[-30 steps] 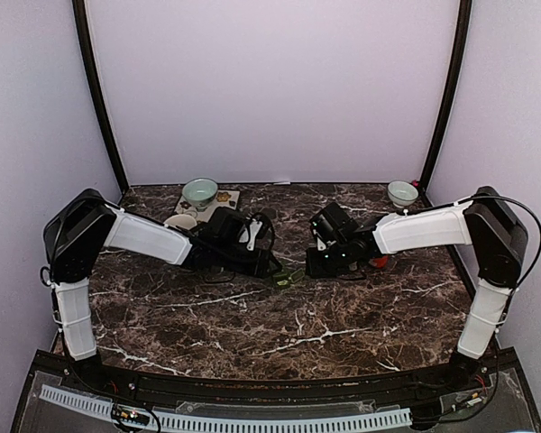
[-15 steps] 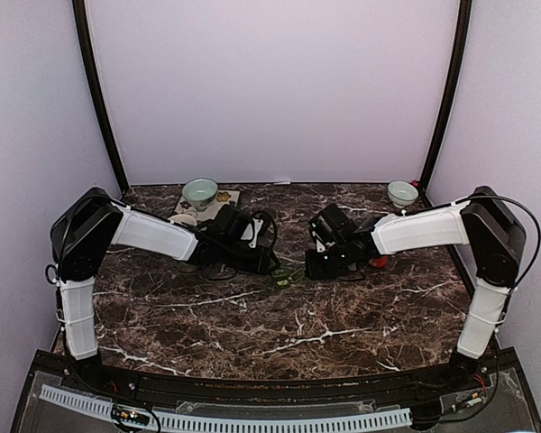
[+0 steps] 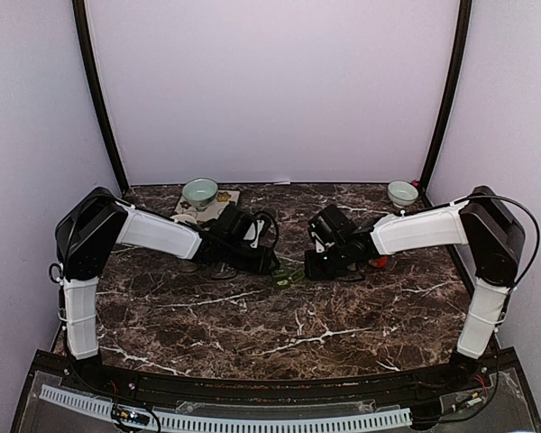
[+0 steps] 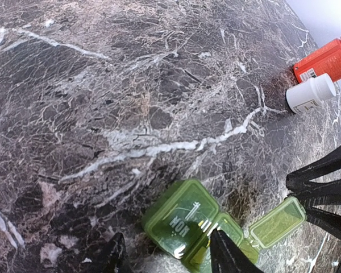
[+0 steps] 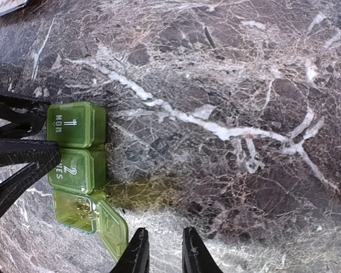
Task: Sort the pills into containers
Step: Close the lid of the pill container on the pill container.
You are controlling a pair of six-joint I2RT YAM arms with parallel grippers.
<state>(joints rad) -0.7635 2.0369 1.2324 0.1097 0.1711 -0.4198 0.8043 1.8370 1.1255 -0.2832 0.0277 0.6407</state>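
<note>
A green pill organizer point(image 3: 287, 278) lies mid-table between both arms. In the right wrist view its "MON" lid point(image 5: 70, 124) and the "2" lid point(image 5: 74, 169) are closed, and the third compartment point(image 5: 75, 210) has its lid point(image 5: 114, 231) flipped open; I cannot make out what is inside. My left gripper point(image 4: 170, 259) is open, low over the MON end point(image 4: 179, 219), one fingertip point(image 4: 224, 253) over the second compartment. My right gripper point(image 5: 163, 253) hovers over bare marble beside the open lid, open by a narrow gap with nothing in it. A mat with a brownish pattern lies at the back left.
An orange bottle point(image 4: 324, 60) and a white bottle point(image 4: 310, 94) lie on the marble behind the right gripper. Pale green bowls stand at the back left point(image 3: 199, 191) and back right point(image 3: 402, 192). A white dish point(image 3: 180, 220) sits under the left arm.
The left arm has shifted slightly right and forward toward the organizer. The right arm has barely moved, and neither gripper has changed its opening.
</note>
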